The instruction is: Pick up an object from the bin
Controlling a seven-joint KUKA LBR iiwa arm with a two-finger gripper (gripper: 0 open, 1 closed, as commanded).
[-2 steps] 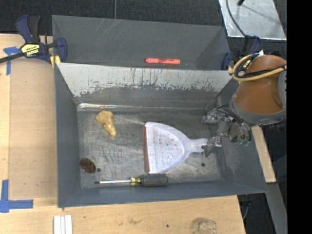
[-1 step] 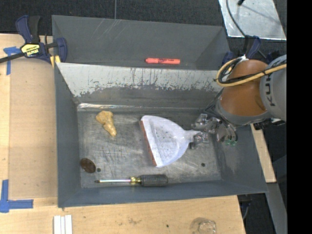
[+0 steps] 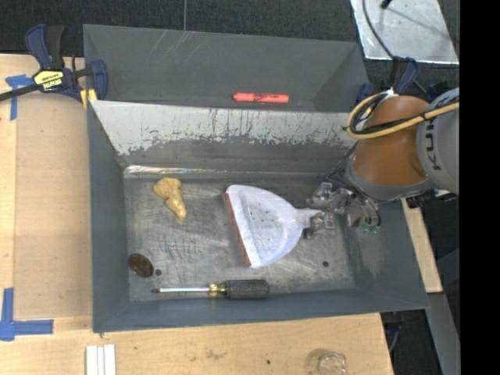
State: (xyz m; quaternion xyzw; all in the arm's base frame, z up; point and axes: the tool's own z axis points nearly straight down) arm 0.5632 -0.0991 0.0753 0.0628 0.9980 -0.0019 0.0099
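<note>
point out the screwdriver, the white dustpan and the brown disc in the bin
screwdriver [image 3: 246, 289], camera view, on its black handle
white dustpan [image 3: 262, 226], camera view, middle of its scoop
brown disc [image 3: 141, 265], camera view, its centre

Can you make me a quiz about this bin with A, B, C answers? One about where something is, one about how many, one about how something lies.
1. Where is the tan lump? A back left of the floor; B front right corner; C up on the rim.
2. How many loose things lie in the bin? A two; B four; C seven.
3. How is the screwdriver? A standing on its tip; B lying flat; C propped against a side wall.
Answers: 1 A, it sits near the back wall on the left. 2 B: lump, white dustpan, brown disc, screwdriver. 3 B, it lies flat along the front wall.
</note>
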